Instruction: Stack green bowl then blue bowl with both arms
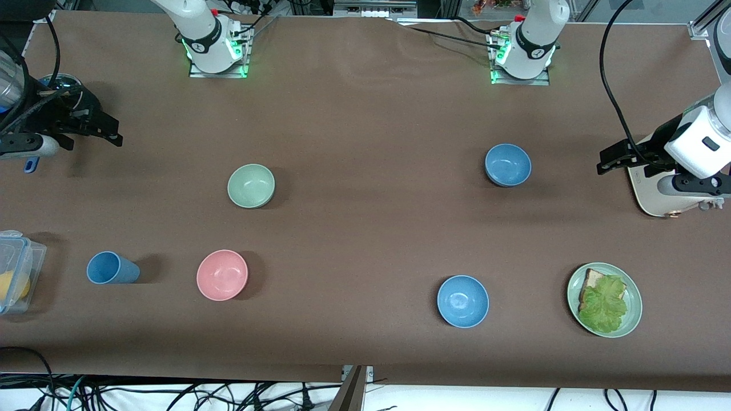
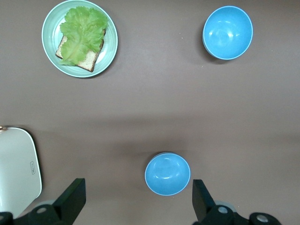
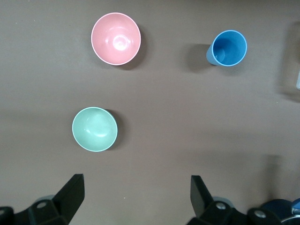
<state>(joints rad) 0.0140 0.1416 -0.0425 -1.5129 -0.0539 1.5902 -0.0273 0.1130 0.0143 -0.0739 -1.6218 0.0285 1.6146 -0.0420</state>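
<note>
Nothing was stacked yet: both the left claw (image 1: 606, 164) and right claw (image 1: 111, 132) hung open above the surface's (image 1: 365, 228) ends, so picking up the green bowl (image 1: 251, 185) looked due first, the blue bowl (image 1: 507, 164) after.

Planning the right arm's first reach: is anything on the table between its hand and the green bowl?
Nothing visible. The right hand hangs open at its end of the table, and only bare brown tabletop lies between it and the green bowl. The pink bowl and blue cup sit nearer the front camera, off that line.
</note>
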